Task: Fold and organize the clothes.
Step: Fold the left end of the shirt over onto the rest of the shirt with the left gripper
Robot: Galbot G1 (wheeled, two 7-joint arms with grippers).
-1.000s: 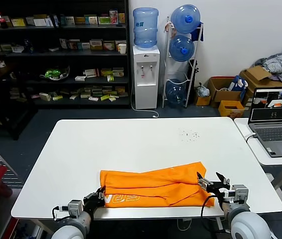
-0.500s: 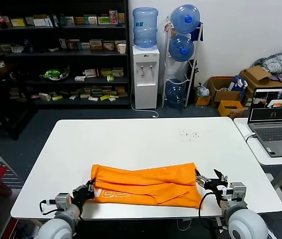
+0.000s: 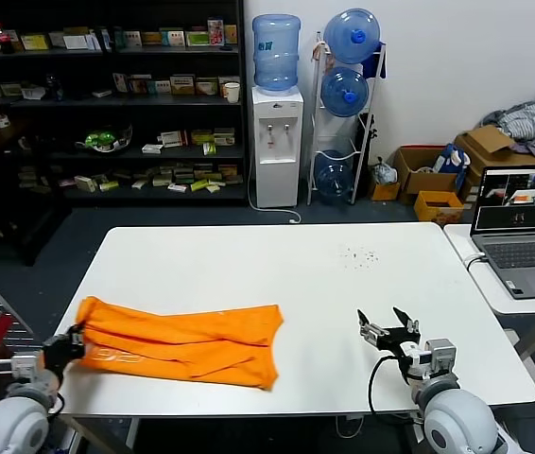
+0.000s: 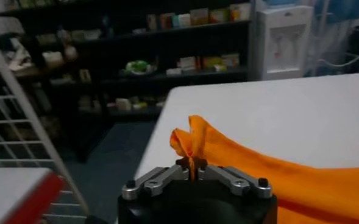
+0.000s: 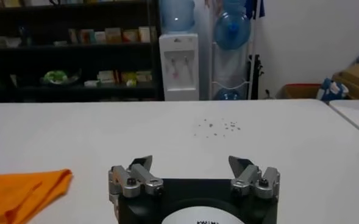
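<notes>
Almost no readable text anywhere in view.

The orange T-shirt point(image 3: 178, 341) on the bench point(image 3: 277, 274) carries white lettering near its left end, close to the left gripper point(image 3: 67, 344), but the characters are too small and creased to make out. On the right gripper's point(image 5: 194, 172) housing, seen from the right wrist camera, a strip of dark print sits at the lower edge, cut off and unreadable. The boxes on the shelves point(image 3: 107, 95) and the laptop point(image 3: 523, 227) screen show printing and windows, none of it legible.
</notes>
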